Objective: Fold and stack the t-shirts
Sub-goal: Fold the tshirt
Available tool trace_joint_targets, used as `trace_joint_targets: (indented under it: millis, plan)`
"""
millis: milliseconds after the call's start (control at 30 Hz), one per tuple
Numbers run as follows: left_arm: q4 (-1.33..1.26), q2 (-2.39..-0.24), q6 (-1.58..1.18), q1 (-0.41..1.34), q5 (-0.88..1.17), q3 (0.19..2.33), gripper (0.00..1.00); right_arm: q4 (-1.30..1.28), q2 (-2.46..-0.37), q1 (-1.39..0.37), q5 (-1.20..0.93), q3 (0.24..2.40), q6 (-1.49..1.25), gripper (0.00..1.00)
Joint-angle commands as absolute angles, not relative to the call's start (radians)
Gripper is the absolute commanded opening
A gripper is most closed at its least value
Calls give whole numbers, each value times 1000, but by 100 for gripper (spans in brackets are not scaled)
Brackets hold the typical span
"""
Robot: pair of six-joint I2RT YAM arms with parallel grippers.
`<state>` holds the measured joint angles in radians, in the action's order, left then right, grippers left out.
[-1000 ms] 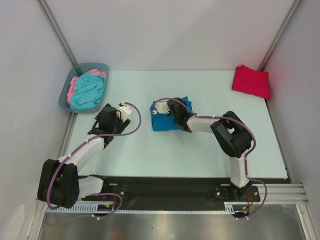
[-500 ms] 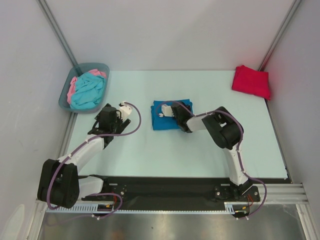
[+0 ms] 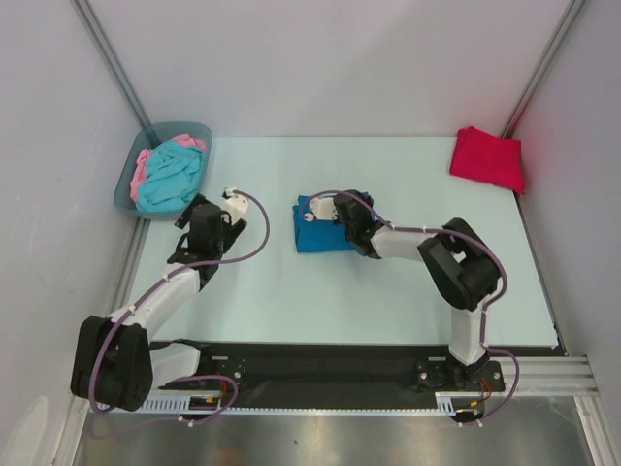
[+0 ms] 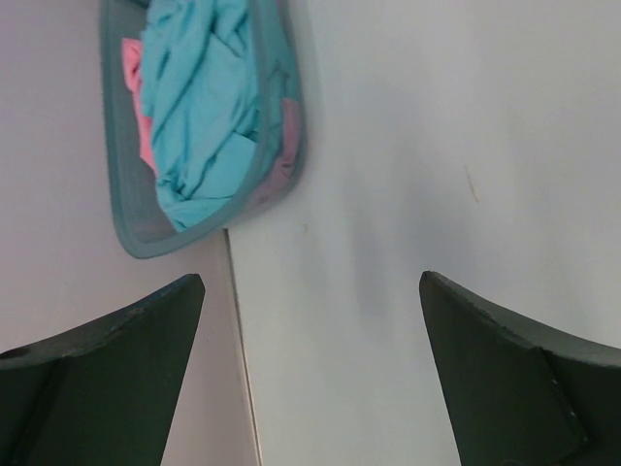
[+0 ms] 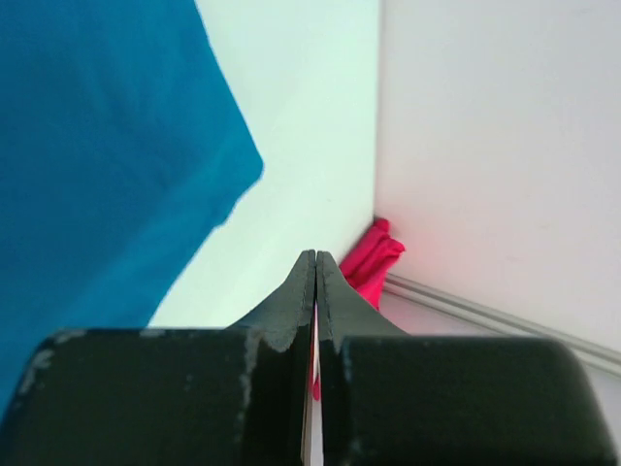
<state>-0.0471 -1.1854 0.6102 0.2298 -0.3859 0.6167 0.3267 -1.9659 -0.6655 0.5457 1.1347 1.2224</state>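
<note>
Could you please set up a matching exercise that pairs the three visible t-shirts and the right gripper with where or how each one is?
Column one:
1. blue t-shirt
2. red t-shirt
3. turquoise t-shirt
4. right gripper

Column two:
A. lying in the bin
B. shut
C. far right corner of the table
D. middle of the table

Pairs: 1-D, 2-C, 3-A, 4-B.
</note>
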Motion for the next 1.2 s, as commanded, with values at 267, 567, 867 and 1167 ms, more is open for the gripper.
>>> trace_joint_targets:
  millis: [267,567,867,1167]
  plan:
    - [-132,-1098,581,209,-428,610,100,465,-1968,-808,571,802,1135,0]
    - [-118,-1089,580,209,-410,612,100,562,-2086,-833,603,790,1141,0]
    - [-117,-1094,580,209,-403,609,100,465,-1913,-839,614,856,1167,0]
    - [-132,-1086,580,207,-423,606,100,353,-1855,-874,603,1009,1155,0]
